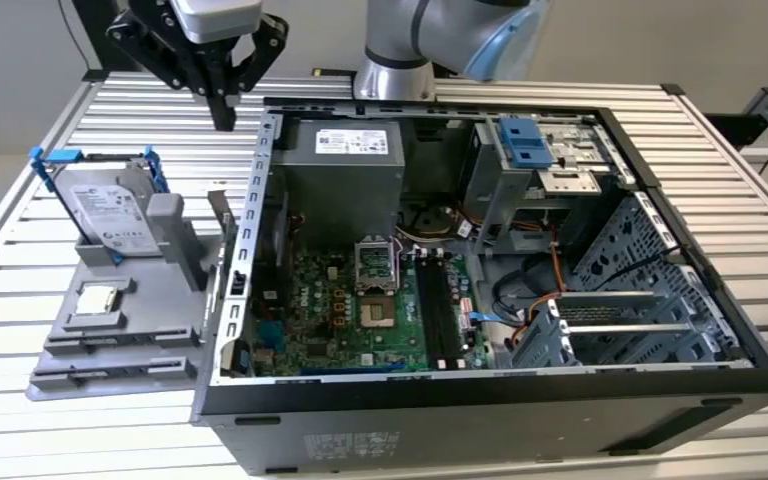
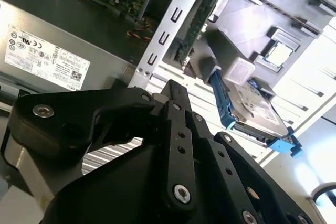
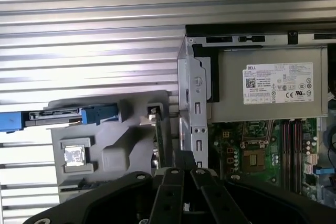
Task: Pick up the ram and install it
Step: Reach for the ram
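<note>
The gripper (image 1: pixel 224 112) hangs in the air above the desk (image 1: pixel 11 430). It is just outside the wall of the open computer case (image 1: pixel 491 405), on the exterior view's left. Its two black fingers are pressed together and hold nothing. In the first wrist view the fingers (image 3: pixel 173 192) meet at one tip.

The ram (image 1: pixel 220 212) is below the gripper and well apart from it. It stands on its thin edge in a grey holder (image 1: pixel 117 340), just beside the case wall. In the first wrist view the ram (image 3: pixel 157 136) looks like a thin green line. In the second wrist view the ram (image 2: pixel 201 20) is a long dark green stick.

The holder also carries a silver hard drive (image 1: pixel 108 215) with a blue bracket (image 1: pixel 57 157). The drive has a white sticker with small dark print on top. A small square silver chip (image 1: pixel 97 298) lies flat in the holder.

Inside the case sits a grey power box (image 1: pixel 344 175). It has a white sticker (image 1: pixel 351 141) with black print and little marks. Long black memory slots (image 1: pixel 440 310) lie on the green board (image 1: pixel 311 300).
</note>
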Available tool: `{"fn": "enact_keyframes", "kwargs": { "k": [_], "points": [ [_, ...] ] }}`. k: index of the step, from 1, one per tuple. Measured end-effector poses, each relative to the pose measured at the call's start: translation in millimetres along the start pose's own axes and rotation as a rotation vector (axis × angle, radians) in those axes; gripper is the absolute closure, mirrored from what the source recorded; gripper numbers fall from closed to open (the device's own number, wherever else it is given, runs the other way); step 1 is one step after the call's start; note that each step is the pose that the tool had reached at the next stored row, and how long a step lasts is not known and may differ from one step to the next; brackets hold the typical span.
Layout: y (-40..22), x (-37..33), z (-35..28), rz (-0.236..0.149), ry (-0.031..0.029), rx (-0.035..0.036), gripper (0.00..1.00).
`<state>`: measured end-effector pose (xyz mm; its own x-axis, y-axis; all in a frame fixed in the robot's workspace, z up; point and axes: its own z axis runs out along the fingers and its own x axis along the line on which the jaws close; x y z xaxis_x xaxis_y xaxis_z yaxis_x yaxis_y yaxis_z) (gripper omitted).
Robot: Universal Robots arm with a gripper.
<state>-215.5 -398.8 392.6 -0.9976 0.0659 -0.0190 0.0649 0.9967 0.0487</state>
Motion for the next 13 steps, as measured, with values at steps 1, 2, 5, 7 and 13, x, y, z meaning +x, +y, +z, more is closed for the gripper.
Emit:
{"fn": "enact_keyframes", "kwargs": {
  "k": [1, 2, 5, 7, 13],
  "points": [
    [-0.1, 2.1, -0.1, 0.0, 0.0001, 0.0, 1.0],
    [-0.3, 4.5, -0.1, -0.001, 0.0001, 0.0, 1.0],
    [-0.8, 12.4, -0.3, -0.002, 0.0001, -0.0001, 1.0],
    [-1.2, 18.0, -0.4, -0.002, 0.0001, -0.0001, 1.0],
    [-2.3, 35.8, -0.8, -0.004, 0.0002, -0.0001, 1.0]
  ]
}}
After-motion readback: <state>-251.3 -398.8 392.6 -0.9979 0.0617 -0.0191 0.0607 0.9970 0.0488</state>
